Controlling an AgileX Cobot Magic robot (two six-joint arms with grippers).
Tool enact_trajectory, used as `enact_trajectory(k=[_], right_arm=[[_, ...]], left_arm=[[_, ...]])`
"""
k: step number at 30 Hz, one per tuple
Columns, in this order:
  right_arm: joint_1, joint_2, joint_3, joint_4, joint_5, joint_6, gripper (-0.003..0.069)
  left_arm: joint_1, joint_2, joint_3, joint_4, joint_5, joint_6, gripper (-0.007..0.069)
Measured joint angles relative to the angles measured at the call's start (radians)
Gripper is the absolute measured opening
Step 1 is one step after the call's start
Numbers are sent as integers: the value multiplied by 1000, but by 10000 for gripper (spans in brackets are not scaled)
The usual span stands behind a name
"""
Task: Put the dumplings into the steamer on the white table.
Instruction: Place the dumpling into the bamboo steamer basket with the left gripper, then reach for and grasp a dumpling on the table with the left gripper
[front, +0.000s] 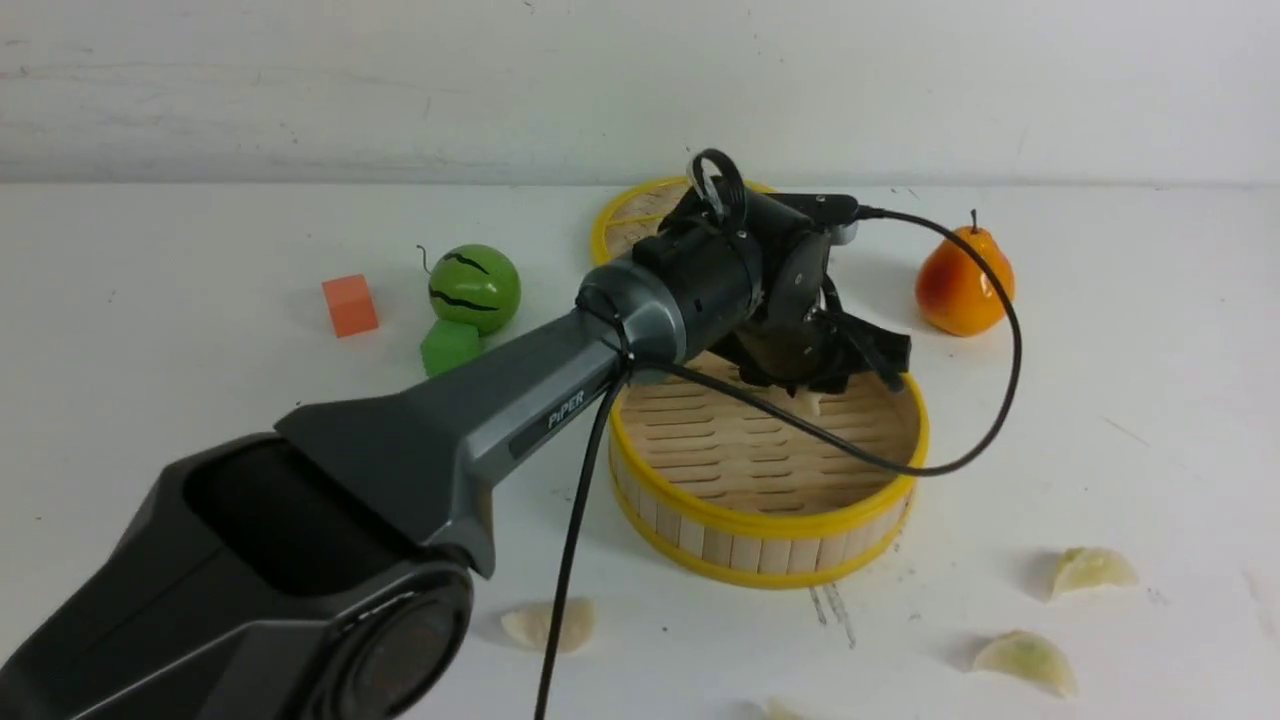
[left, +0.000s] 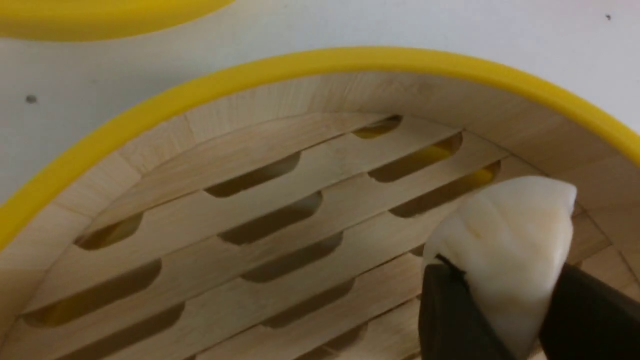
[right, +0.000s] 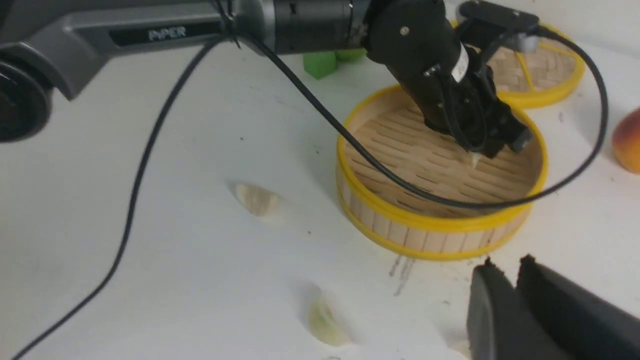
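Observation:
My left gripper (front: 815, 390) hangs inside the steamer (front: 765, 520), low over the far part of its slatted floor (left: 280, 220). It is shut on a cream dumpling (left: 505, 240), which sticks out between the two black fingers (left: 450, 310) above the slats. Several more dumplings lie on the white table (front: 200, 420) in front of the steamer: one at the front left (front: 548, 625), two at the front right (front: 1092, 570) (front: 1025, 660). My right gripper (right: 505, 265) hovers high up, well back from the steamer (right: 440, 235), its jaws almost together and nothing between them.
The flat woven lid (front: 635, 215) lies behind the steamer. A pear (front: 963, 285) stands to its right. A green melon ball (front: 475, 288), a green cube (front: 450, 345) and an orange cube (front: 350, 305) sit to the left. The left arm's cable (front: 960, 460) loops over the steamer.

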Motion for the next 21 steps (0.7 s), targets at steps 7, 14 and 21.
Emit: enact_trajectory(k=[7,14,21], right_arm=[[0,0,0,-53,-5,13,77],[0,0,0,-38,-24,13,80],[0,0,0,-15,-79,14,90]], left_arm=[[0,4,-6,5,9,-4,440],[0,-90,-134,25,211,51,563],[33,-297,-231,-24,457,177,570]])
